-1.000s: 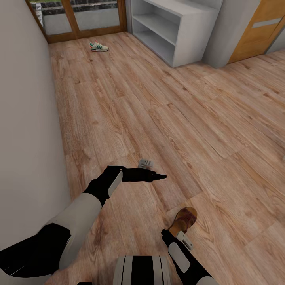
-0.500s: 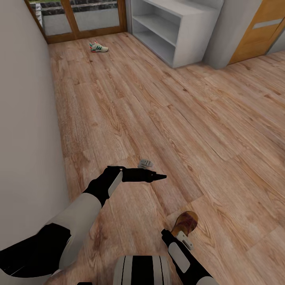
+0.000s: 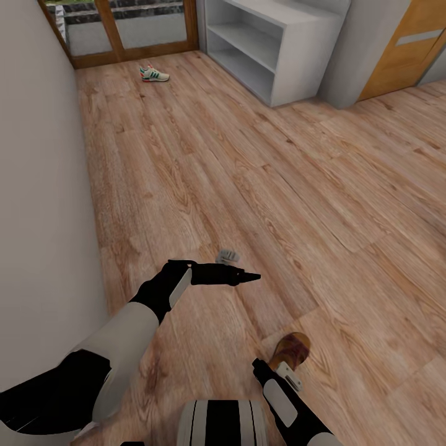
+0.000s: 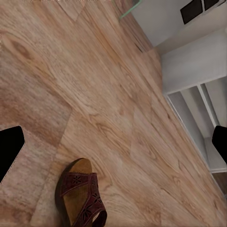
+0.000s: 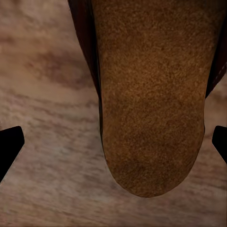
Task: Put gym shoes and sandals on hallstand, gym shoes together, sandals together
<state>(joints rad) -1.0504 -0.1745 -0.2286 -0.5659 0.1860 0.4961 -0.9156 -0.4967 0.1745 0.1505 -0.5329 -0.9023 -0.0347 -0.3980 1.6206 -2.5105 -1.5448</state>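
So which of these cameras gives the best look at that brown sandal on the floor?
The left wrist view: there the sandal shows its toe end, footbed and dark patterned straps. In the head view the sandal is small and partly behind the right arm. The right wrist view is so close that its footbed is mostly what shows.

The sandal [image 3: 291,350] is partly covered in the head view by the right gripper [image 3: 282,371], whose fingertips cannot be made out there. In the right wrist view its footbed is cut off at the frame edge; in the left wrist view its heel end [image 4: 81,198] is cropped. The gym shoe [image 3: 153,74] is too small for laces to be resolved. The hallstand [image 3: 272,43] is cut off at the top edge, its upper part unseen. Whether the left gripper [image 3: 248,276] is parted cannot be judged in the head view.
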